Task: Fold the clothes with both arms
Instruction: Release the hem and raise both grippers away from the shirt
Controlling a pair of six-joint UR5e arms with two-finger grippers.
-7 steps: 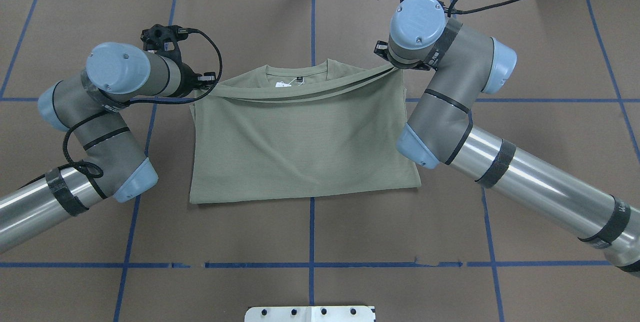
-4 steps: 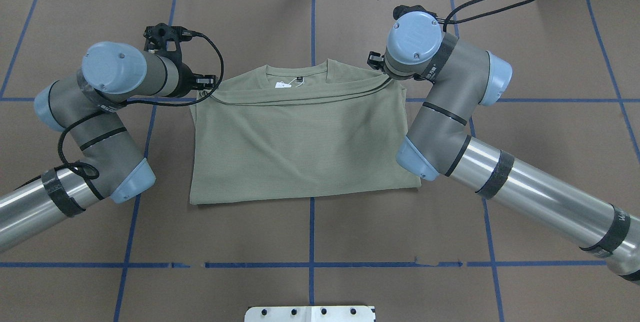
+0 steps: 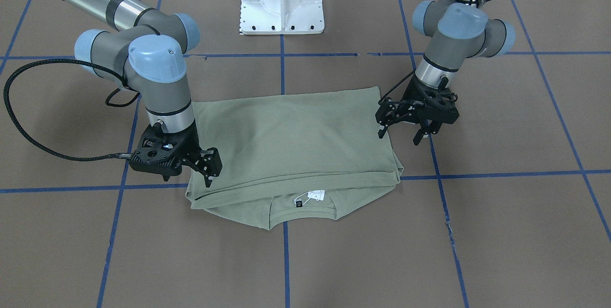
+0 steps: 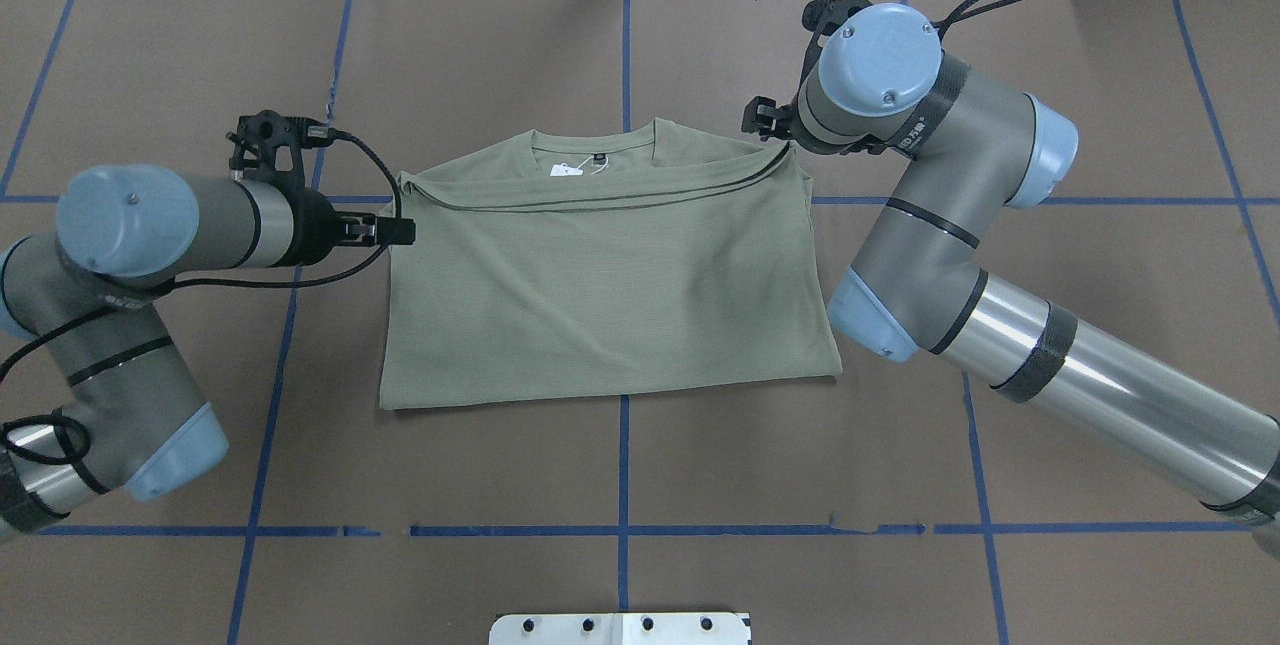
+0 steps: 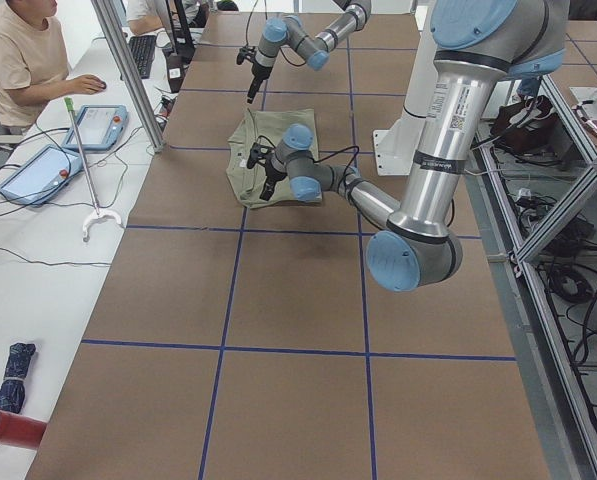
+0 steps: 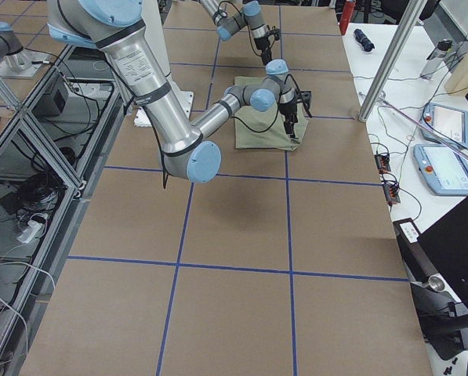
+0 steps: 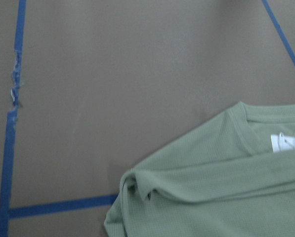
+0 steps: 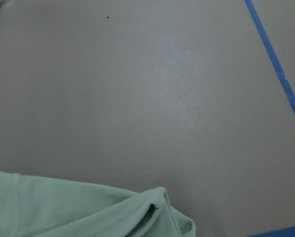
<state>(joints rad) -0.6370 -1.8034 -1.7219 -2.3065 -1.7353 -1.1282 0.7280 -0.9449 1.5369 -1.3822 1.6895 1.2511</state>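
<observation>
Exterior front-facing: both claws empty, folded shirt lying between them.
The left gripper (image 3: 398, 137) is seen with jaws spread and nothing held, just beside the side edge of the sage-green shirt (image 3: 296, 141). The right gripper (image 3: 188, 176) is likewise spread and empty, over the opposite folded corner; contact cannot be told. The shirt is laid flat on the brown table (image 3: 501, 231), doubled over, with the neckline and white tag (image 3: 315, 196) uncovered beyond the fold.

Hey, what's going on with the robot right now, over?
Left gripper open, right gripper open, both beside shirt. Shirt folded, flat on table. Nothing blocking it.
</observation>
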